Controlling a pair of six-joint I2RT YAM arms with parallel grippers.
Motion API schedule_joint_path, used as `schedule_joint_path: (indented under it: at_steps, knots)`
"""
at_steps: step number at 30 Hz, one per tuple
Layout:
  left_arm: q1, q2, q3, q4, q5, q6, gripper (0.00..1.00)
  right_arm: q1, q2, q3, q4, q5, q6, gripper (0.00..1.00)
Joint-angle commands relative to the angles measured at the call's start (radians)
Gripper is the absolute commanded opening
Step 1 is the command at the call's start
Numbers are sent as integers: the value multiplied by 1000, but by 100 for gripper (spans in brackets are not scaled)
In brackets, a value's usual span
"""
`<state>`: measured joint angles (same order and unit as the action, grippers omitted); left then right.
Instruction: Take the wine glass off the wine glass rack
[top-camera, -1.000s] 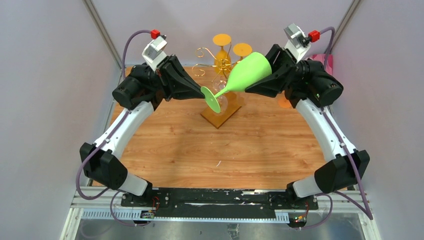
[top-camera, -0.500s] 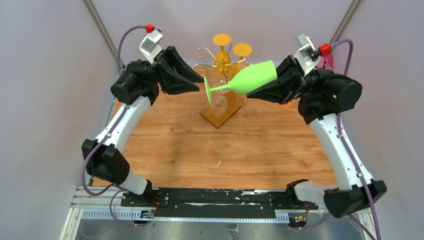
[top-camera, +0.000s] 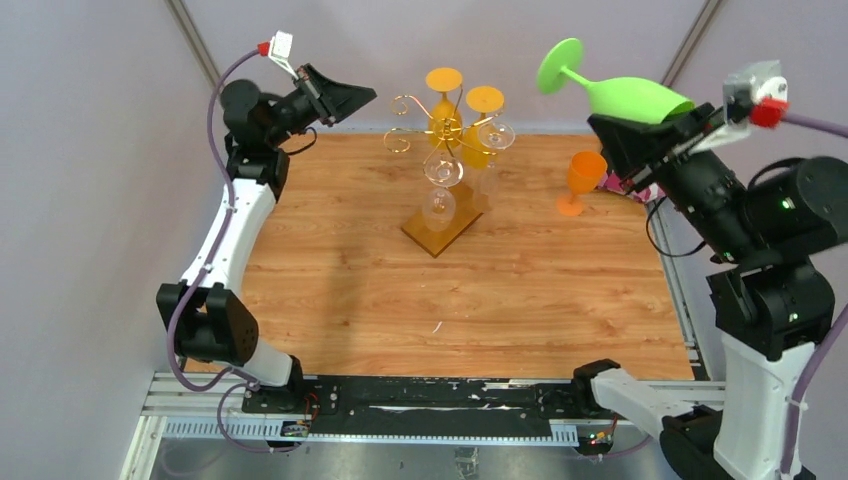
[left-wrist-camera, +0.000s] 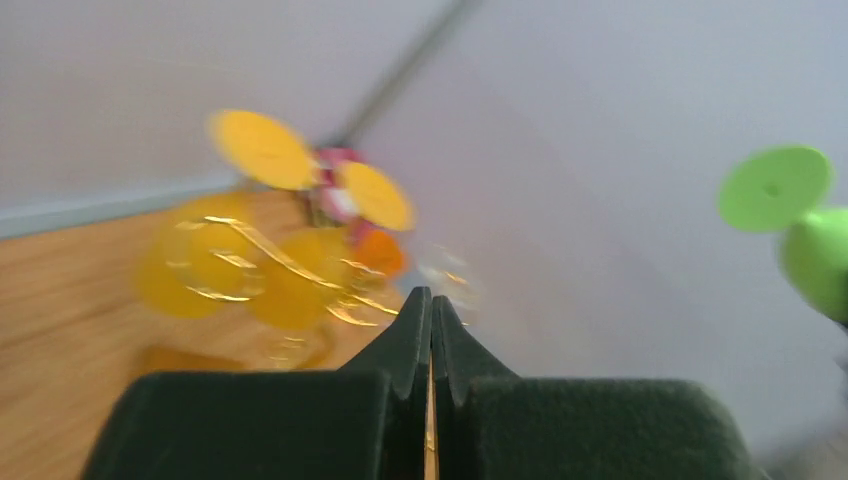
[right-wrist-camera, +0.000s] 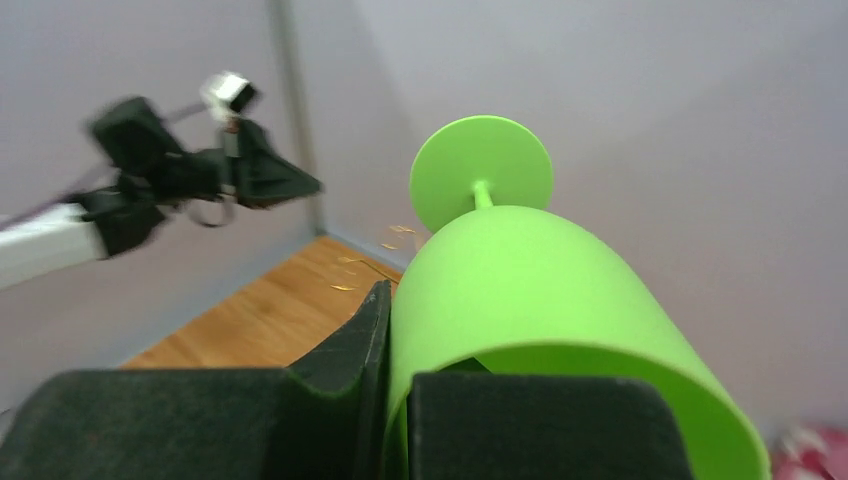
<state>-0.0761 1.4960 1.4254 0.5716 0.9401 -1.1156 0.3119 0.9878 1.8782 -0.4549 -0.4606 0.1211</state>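
My right gripper (right-wrist-camera: 398, 335) is clamped on the bowl wall of the green wine glass (right-wrist-camera: 520, 290), one finger outside and one inside the rim. The glass lies almost on its side in the air, foot pointing away from me, up to the right of the wine glass rack (top-camera: 440, 238) and well apart from it. My left gripper (left-wrist-camera: 431, 305) is pinched closed on nothing, raised at the far left. Orange glasses (top-camera: 444, 80) and clear glasses (top-camera: 443, 168) hang on the rack. An orange goblet (top-camera: 583, 178) stands on the table (top-camera: 400, 300).
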Motion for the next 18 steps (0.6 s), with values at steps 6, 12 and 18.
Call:
schedule_joint_path:
  at_steps: [6, 12, 18]
  knots:
    - [-208, 21, 428, -1368, -1103, 756, 0, -16, 243, -24, -546, 751, -85, 0]
    - [-248, -19, 329, -1410, -1284, 757, 0, -18, 290, -303, -524, 731, -47, 0]
    - [-275, -53, 277, -1401, -1281, 758, 0, -43, 336, -407, -499, 713, -19, 0]
